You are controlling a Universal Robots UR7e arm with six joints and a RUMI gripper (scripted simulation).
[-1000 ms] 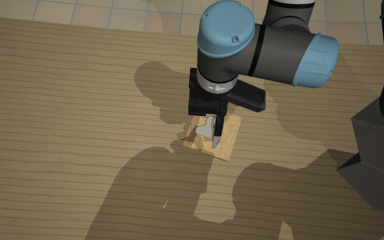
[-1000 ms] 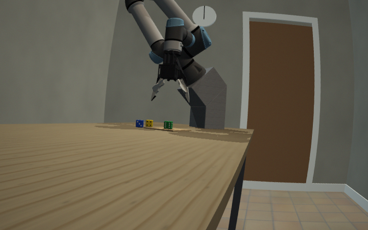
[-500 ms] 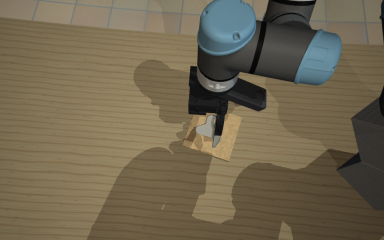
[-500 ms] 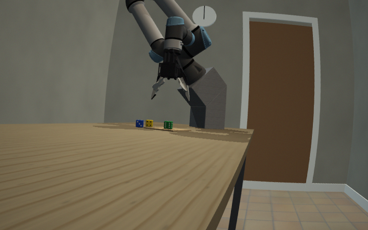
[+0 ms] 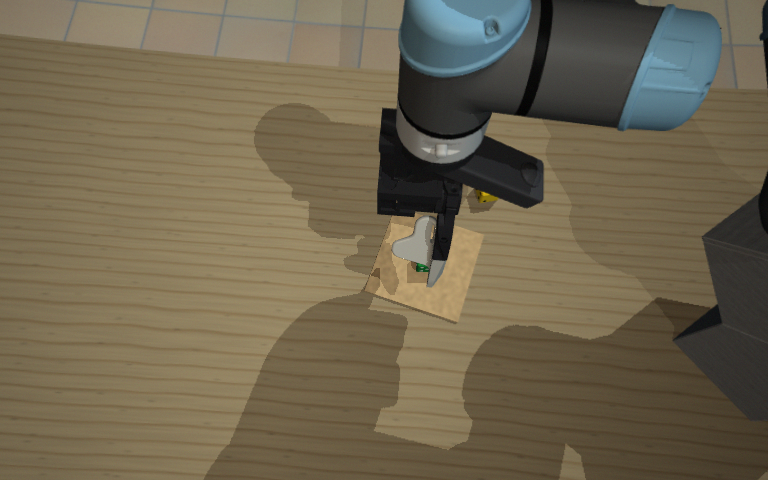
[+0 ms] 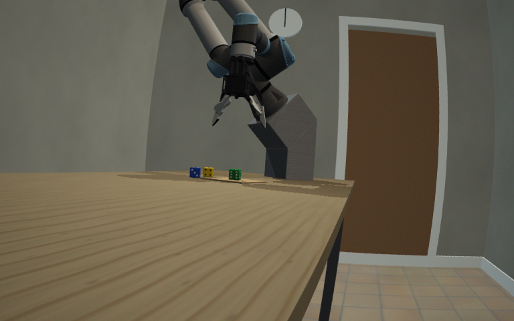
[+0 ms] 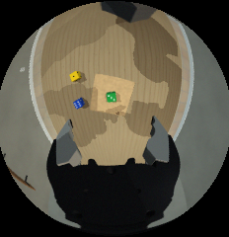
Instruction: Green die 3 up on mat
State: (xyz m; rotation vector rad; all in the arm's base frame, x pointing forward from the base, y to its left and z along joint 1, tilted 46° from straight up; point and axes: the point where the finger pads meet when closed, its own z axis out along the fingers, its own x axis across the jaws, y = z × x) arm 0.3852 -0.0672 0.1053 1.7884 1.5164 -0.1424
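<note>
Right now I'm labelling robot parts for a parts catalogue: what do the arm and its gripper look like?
The arm has dark grey tubular links with light blue joint caps and a pale grey wrist ring; no cables show. Its lower links look light grey in the exterior view. The gripper has a boxy black body and two pale grey, pointed fingers. The arm rises from an angular dark grey pedestal.

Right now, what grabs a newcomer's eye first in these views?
The arm's open gripper, empty, hanging high above the table. Below it, the green die sits on the small tan mat. The blue die and the yellow die sit off the mat, beside it.
</note>
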